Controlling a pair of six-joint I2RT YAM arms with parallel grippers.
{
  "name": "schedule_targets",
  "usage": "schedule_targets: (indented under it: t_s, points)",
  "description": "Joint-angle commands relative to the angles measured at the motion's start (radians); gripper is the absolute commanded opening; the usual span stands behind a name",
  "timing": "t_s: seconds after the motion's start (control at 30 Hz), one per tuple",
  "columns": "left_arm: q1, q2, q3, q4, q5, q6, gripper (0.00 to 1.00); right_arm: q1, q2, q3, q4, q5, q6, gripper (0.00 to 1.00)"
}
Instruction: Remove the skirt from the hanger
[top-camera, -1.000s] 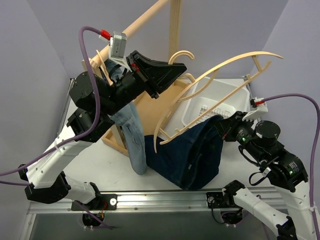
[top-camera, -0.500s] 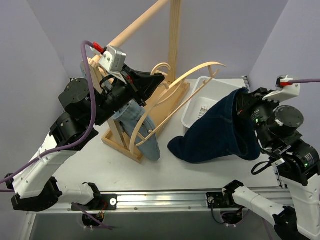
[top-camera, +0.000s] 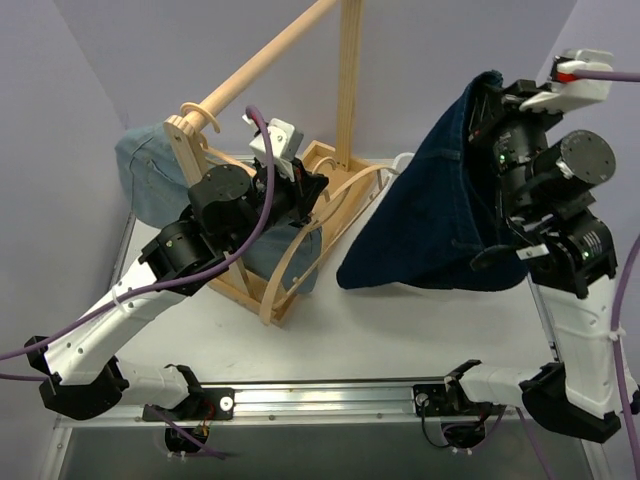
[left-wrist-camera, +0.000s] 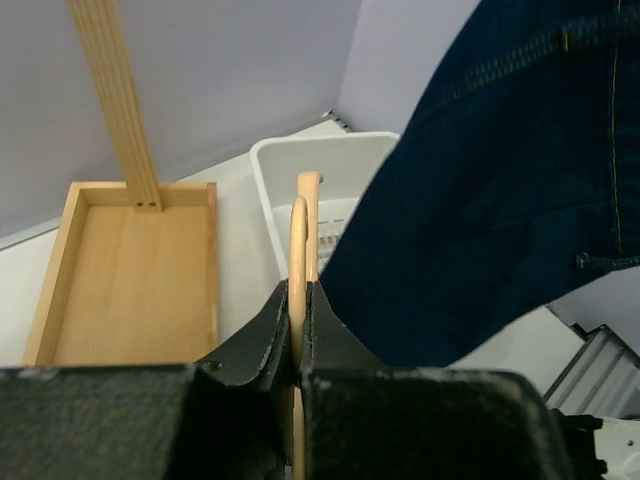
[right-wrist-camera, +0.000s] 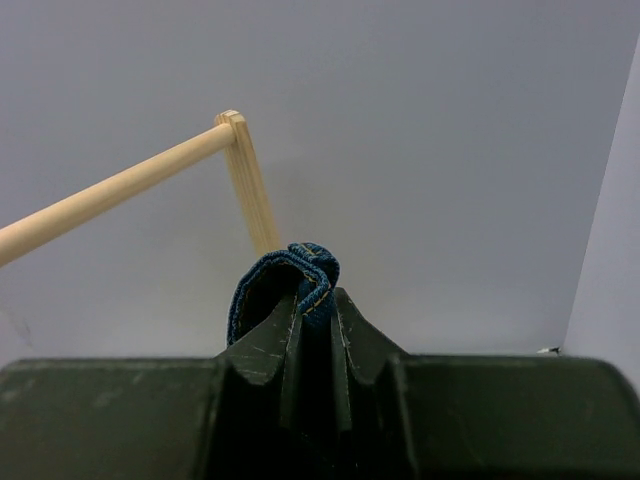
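Note:
The dark blue denim skirt (top-camera: 440, 210) hangs free in the air at the right, clear of the hanger. My right gripper (top-camera: 488, 100) is raised high and shut on a folded edge of the skirt (right-wrist-camera: 300, 270), pinched between the fingers of my right gripper (right-wrist-camera: 315, 300). The pale wooden hanger (top-camera: 300, 250) is bare and tilted low beside the rack base. My left gripper (top-camera: 312, 192) is shut on it. The left wrist view shows the thin hanger (left-wrist-camera: 298, 240) clamped edge-on in my left gripper (left-wrist-camera: 299, 290), with the skirt (left-wrist-camera: 500, 180) to the right.
A wooden rack with a slanted rod (top-camera: 270, 60), upright post (top-camera: 350, 70) and tray base (left-wrist-camera: 130, 270) stands at the back left. Light blue denim (top-camera: 140, 170) drapes over its left end. A white basket (left-wrist-camera: 300, 165) sits behind the skirt. Lilac walls close in.
My right arm has swung up and to the right, lifting the skirt off the table and away from the hanger. My left arm has lowered the bare hanger toward the rack base.

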Motion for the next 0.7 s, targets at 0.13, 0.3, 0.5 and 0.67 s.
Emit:
schedule_targets:
  t_s: [0.13, 0.3, 0.5, 0.67]
  points:
    - [0.013, -0.059, -0.030, -0.009, -0.139, 0.082, 0.02, -0.003, 0.102, 0.125, 0.307, 0.034, -0.218, 0.00]
    - [0.017, -0.036, -0.031, -0.006, -0.141, 0.114, 0.02, -0.001, 0.114, 0.158, 0.401, 0.045, -0.263, 0.00]
    - [0.020, -0.018, -0.035, 0.000, -0.139, 0.131, 0.02, -0.001, 0.096, 0.205, 0.443, 0.067, -0.318, 0.00]
    - [0.023, -0.010, -0.042, 0.003, -0.126, 0.125, 0.02, -0.001, 0.120, 0.251, 0.435, 0.061, -0.370, 0.00]
